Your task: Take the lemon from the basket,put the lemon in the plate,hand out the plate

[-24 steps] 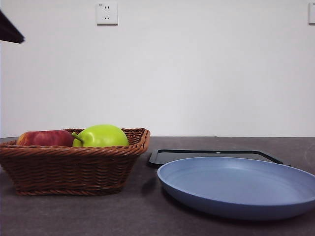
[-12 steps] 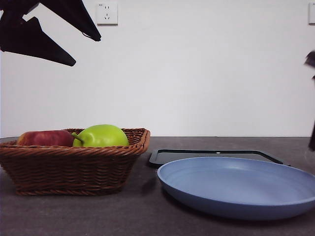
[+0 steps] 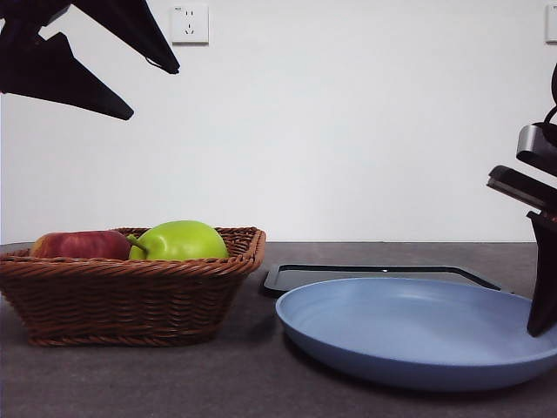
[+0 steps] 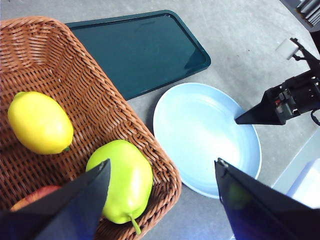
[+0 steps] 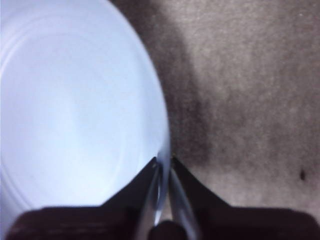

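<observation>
The lemon [image 4: 40, 122] lies in the wicker basket [image 4: 95, 95], beside the green fruit; in the front view it is hidden behind the basket's [image 3: 130, 296] wall. My left gripper [image 4: 162, 162] is open and empty, high above the basket's right side [image 3: 155, 91]. The blue-grey plate [image 3: 409, 331] lies on the table to the right of the basket, empty. My right gripper [image 5: 165, 160] is down at the plate's [image 5: 75, 110] right rim, its jaws closed on either side of the rim [image 3: 540, 326]. The left wrist view shows it at the plate's edge [image 4: 240, 120].
A green stemmed fruit [image 3: 178, 241] and a red apple [image 3: 78, 245] lie in the basket. A flat black tray [image 3: 374, 274] lies behind the plate. A wall socket [image 3: 189, 24] is on the back wall.
The left gripper came down into view at the top left, then held still. The right gripper came down from the right edge onto the plate's rim, and the plate shifted slightly left.
</observation>
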